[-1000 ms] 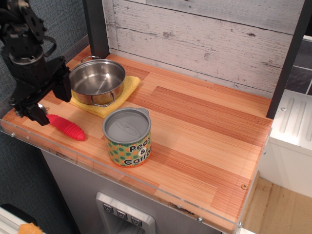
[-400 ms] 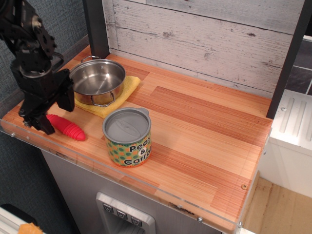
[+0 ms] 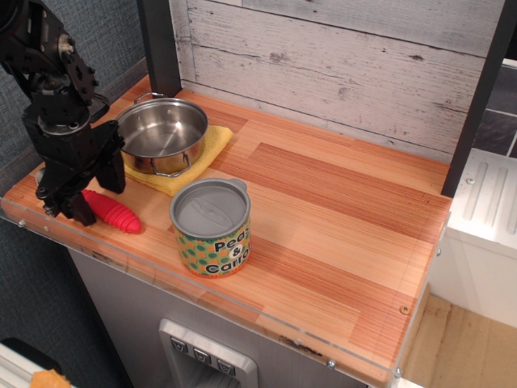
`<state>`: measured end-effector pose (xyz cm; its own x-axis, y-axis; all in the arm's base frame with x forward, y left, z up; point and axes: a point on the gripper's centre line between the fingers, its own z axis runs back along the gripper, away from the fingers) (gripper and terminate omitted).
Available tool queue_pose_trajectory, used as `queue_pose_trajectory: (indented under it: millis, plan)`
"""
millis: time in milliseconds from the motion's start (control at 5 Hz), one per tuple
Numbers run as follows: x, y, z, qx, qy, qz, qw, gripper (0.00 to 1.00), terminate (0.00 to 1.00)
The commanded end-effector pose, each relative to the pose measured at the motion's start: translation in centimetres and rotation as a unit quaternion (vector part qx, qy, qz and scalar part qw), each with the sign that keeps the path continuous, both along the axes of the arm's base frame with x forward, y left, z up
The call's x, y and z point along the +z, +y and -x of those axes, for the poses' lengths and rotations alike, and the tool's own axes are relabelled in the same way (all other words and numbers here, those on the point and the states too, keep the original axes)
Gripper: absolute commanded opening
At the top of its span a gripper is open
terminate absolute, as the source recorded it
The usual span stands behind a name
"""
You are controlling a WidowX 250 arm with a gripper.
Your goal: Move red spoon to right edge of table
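The red spoon [image 3: 115,212] lies near the front left corner of the wooden table [image 3: 339,210], its ribbed red handle pointing right. Its silver bowl is hidden behind my gripper. My black gripper [image 3: 71,208] is down over the spoon's left end, with one finger [image 3: 81,212] in front of the handle and the other behind it. The jaws look open around the handle and do not appear to be closed on it. The table's right edge [image 3: 440,234] is far from the spoon.
A steel pot [image 3: 160,133] sits on a yellow cloth [image 3: 212,144] just behind the gripper. A lidded peas-and-carrots can [image 3: 212,228] stands right of the spoon. A dark post [image 3: 159,44] and a plank wall stand behind.
The gripper has moved right and down onto the spoon's left end, covering the silver bowl. The spoon, pot and can have not moved.
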<state>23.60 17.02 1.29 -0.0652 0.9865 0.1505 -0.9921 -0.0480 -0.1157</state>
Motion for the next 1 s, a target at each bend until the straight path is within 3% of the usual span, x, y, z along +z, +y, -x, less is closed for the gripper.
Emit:
queue_pose_trajectory:
  millis: [0,600,800]
  plan:
    - [1.4,-0.8,0.9,-0.006,0.003,-0.012,0.9999,0.00,0.00]
    - [7.9,-1.5,0.7,-0.097,0.011,-0.059,0.9935,0.00,0.00]
    - [10.0,-3.2,0.4,-0.173,0.019,-0.069,0.9822,0.00,0.00]
